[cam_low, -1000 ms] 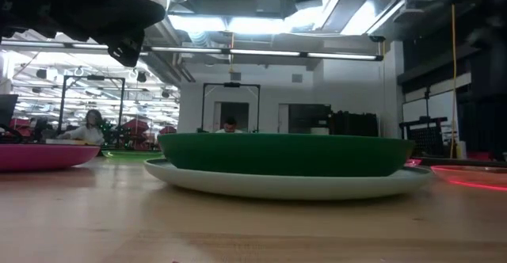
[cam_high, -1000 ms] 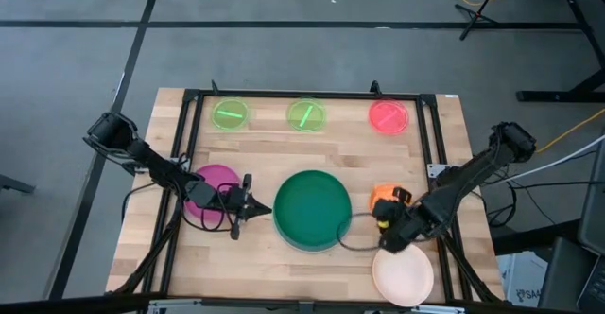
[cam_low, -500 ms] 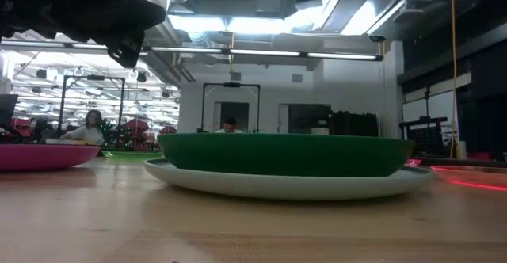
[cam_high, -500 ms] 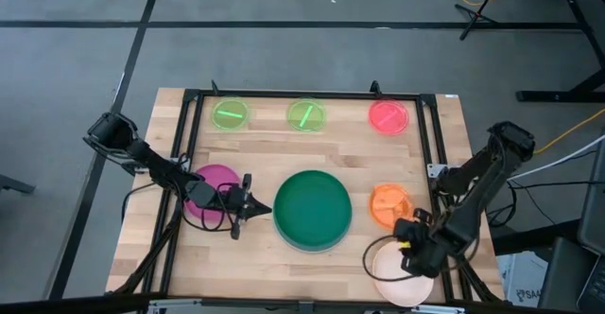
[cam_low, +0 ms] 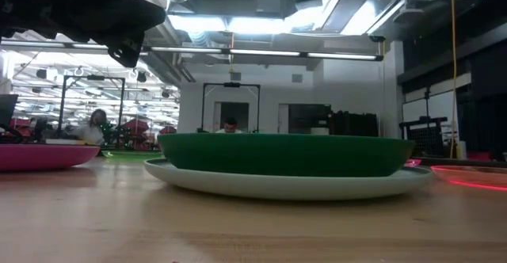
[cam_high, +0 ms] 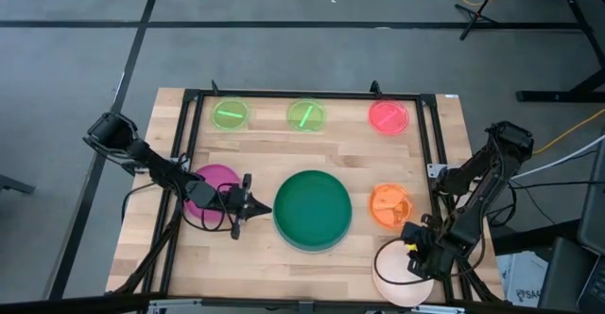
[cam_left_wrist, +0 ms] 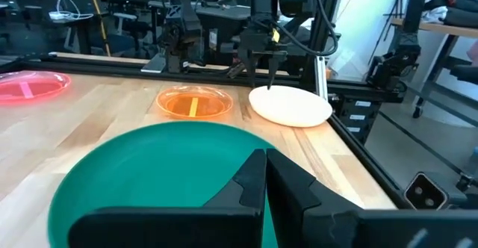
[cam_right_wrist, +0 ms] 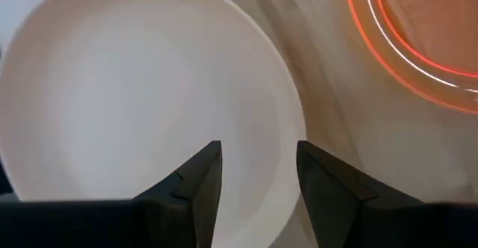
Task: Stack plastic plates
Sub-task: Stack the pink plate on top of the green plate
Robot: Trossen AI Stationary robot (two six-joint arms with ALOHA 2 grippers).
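The right gripper (cam_high: 413, 254) hovers, fingers open, over the cream plate (cam_high: 397, 281) at the table's front right corner. Next: move off the plate, leaving it in place. The left gripper (cam_high: 255, 206), fingers closed, waits beside the green plate (cam_high: 313, 210).

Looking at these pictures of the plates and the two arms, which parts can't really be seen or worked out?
- Cream plate: high view, the right tool covers part of it.
- Magenta plate: high view, the left arm overlaps it.
- Pale plate under the green plate: high view shows only a sliver.
- Small plates at the back: low view, blocked by the green plate.
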